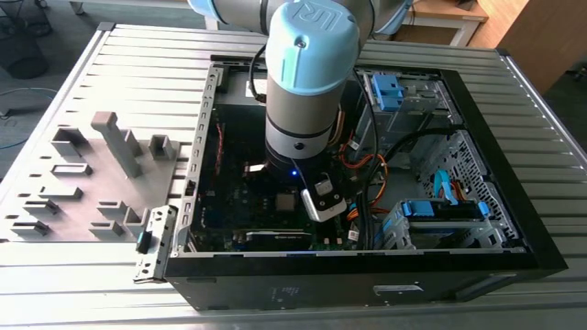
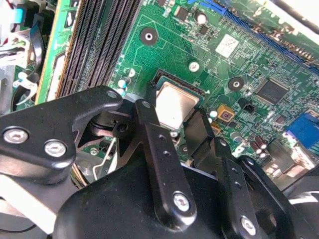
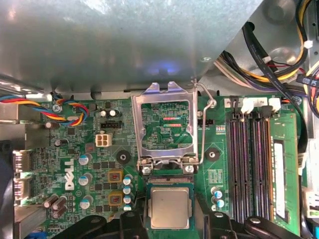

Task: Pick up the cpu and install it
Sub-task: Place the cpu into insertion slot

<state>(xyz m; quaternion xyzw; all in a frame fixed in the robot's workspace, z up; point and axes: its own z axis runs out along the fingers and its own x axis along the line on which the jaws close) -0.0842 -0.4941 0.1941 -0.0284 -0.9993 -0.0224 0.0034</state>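
You've got the cpu [image 3: 169, 207] lying flat in the mobo socket [image 3: 169, 181], right betw the two sides of the hand [image 2: 173, 119], load plate [image 3: 166, 124] flipped up just beyond so the seat's clear, but can't tell if hand's clamped on it or loose.

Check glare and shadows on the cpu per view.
Second wrist view: cpu top glares near white. First wrist view: cpu evenly lit, mild sheen; bluish reflection on the metal panel. Exterior view: case interior dark under the arm.
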